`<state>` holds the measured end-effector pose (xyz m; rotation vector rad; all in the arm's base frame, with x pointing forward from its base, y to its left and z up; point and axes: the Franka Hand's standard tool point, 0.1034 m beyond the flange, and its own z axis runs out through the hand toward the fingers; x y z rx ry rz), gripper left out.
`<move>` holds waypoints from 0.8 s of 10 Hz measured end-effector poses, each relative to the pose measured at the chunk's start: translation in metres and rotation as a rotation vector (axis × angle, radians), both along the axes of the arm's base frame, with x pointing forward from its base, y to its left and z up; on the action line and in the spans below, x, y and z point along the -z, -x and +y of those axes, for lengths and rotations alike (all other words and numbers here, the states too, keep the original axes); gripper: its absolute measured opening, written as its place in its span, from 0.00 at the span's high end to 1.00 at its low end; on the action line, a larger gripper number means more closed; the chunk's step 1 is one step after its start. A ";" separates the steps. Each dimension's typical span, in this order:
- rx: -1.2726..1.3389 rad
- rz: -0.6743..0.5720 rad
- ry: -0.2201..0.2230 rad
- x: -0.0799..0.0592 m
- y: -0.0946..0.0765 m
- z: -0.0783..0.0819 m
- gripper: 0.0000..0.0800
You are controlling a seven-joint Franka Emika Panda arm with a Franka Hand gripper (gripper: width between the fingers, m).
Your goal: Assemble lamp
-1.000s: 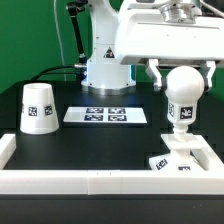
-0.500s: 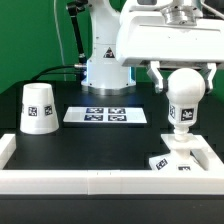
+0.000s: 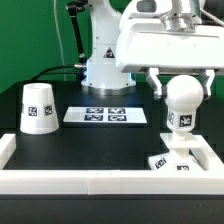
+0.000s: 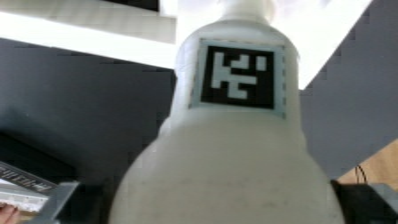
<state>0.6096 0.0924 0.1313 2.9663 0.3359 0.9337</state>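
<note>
The white ball-shaped bulb stands upright, tag facing front, over the post of the flat square base at the exterior view's right. My gripper is shut on the bulb, one finger on each side of its round head. In the wrist view the bulb fills the picture with its tag up close, and the fingers show at the bottom left and right. The tapered shade stands alone on the black table at the exterior view's left.
The marker board lies flat mid-table between shade and base. A white rail-like border runs along the front and both sides. The arm's white pedestal stands behind the marker board.
My gripper and the bulb have come down a little toward the base. The shade and base have not moved.
</note>
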 end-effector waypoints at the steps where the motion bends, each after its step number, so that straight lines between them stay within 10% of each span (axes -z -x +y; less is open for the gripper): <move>1: -0.001 0.003 0.001 0.002 0.001 0.000 0.27; 8: -0.018 -0.021 0.009 0.011 0.016 0.008 0.27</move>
